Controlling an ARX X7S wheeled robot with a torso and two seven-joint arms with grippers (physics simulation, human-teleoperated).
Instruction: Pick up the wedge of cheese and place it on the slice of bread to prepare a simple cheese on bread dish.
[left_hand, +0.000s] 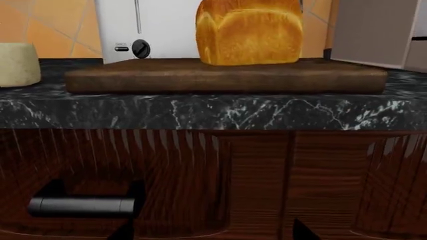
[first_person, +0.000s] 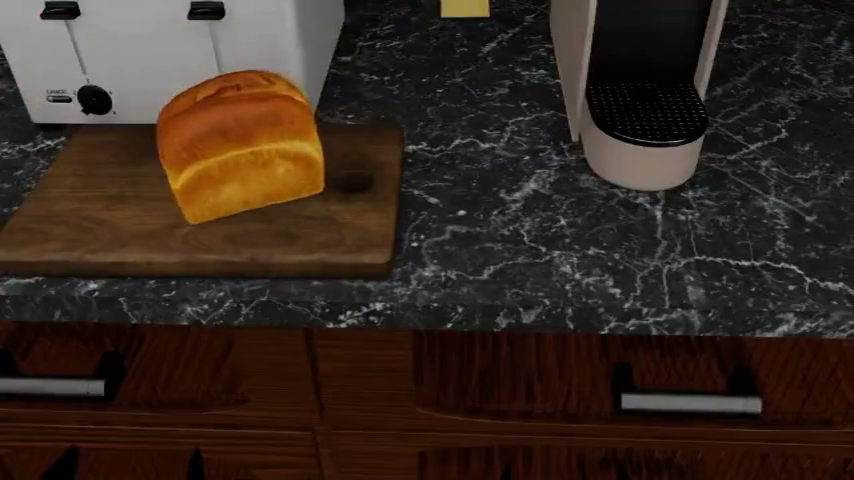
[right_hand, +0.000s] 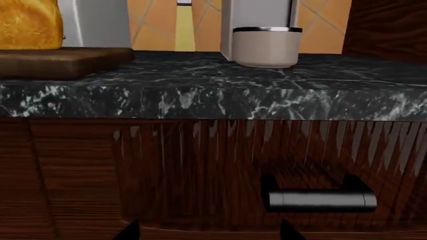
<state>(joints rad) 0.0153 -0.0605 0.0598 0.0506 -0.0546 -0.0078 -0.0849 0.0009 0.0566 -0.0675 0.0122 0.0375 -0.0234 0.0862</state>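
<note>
I had not yet begun the reach: both grippers sat below the counter, their fingertips just in view and standing apart. The wedge of cheese (left_hand: 18, 64) lay beside the wooden board (left_hand: 227, 79) bearing the slice of bread (left_hand: 249, 32); next, my left arm had to rise toward it.

before me a black marble surface (first_person: 561, 250) veined in white runs across dark wooden drawer fronts (first_person: 467, 400) with metal bar handles (first_person: 690, 403). behind it i see an orange tiled wall (left_hand: 53, 30). a white toaster (first_person: 160, 50) and a beige coffee machine (first_person: 647, 90) stand at the back.
</note>
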